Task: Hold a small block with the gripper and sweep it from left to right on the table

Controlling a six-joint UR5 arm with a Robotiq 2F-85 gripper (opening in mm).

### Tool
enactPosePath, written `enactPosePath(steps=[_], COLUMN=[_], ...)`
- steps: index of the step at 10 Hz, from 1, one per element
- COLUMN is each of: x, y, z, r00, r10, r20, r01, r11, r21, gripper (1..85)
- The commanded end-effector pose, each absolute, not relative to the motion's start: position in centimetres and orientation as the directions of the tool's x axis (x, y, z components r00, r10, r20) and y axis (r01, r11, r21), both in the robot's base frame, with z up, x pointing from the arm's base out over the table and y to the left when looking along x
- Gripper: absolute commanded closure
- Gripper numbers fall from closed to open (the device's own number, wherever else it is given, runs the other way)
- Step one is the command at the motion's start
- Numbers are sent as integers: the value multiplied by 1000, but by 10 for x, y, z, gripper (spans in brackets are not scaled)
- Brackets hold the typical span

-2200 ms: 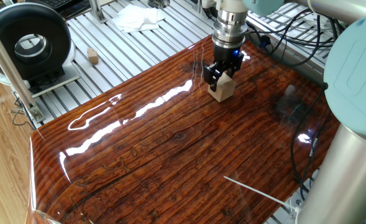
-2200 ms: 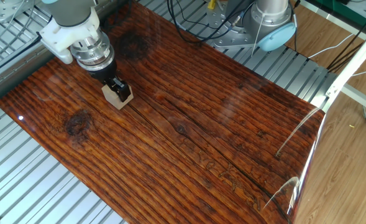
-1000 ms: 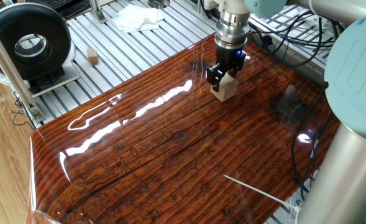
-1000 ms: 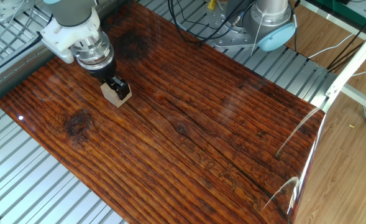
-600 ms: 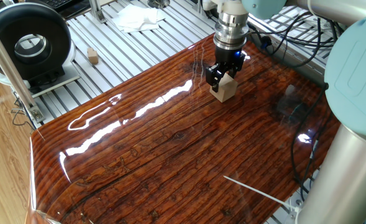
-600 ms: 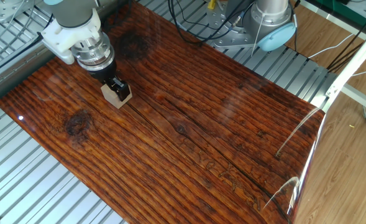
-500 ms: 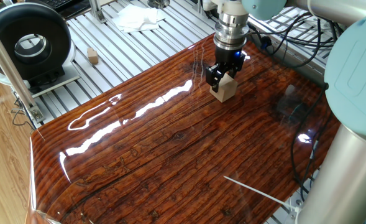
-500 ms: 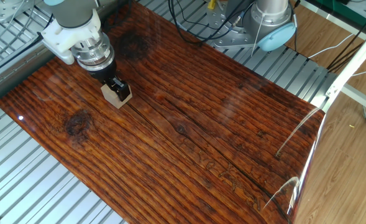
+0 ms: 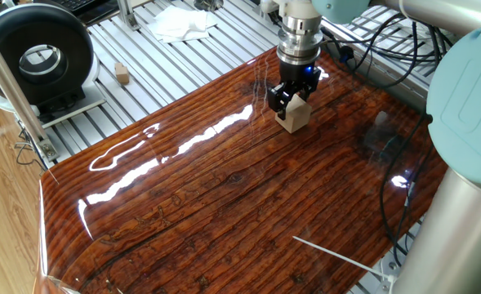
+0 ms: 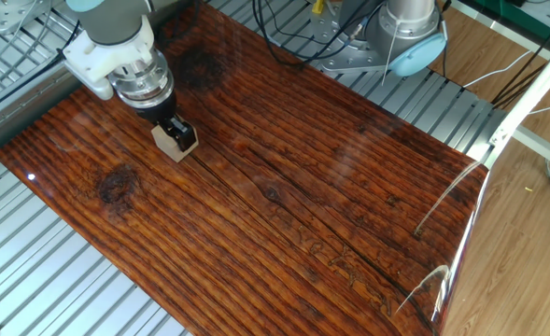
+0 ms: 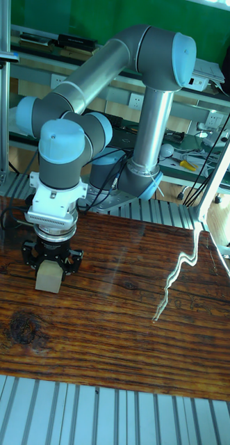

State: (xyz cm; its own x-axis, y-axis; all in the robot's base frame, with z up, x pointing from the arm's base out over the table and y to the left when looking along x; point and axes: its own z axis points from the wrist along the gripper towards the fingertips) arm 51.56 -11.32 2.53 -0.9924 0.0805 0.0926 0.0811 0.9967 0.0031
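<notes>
Gripping the small block [image 11: 49, 277] between its prongs, the claw [image 11: 51, 262] is pressing it onto the table [image 11: 115, 327] at the left end; open board is lying toward 3 o'clock.

The table [image 9: 224, 204] is glossy, strongly grained reddish-brown wood with bright reflections. The small block [image 9: 293, 115] is pale, matt, smooth wood. The gripper [image 9: 290, 101] is matt black under a silvery metal wrist [image 9: 298, 39].
</notes>
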Motion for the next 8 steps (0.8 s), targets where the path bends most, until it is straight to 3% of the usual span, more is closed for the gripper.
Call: enactPosePath(steps=[1, 8], x=[518, 518], y=[-116, -112], z=[22, 21], r00=[-993, -994], r10=[83, 79], r20=[83, 81], r01=[84, 81], r11=[996, 996], r21=[6, 22], gripper=[847, 847])
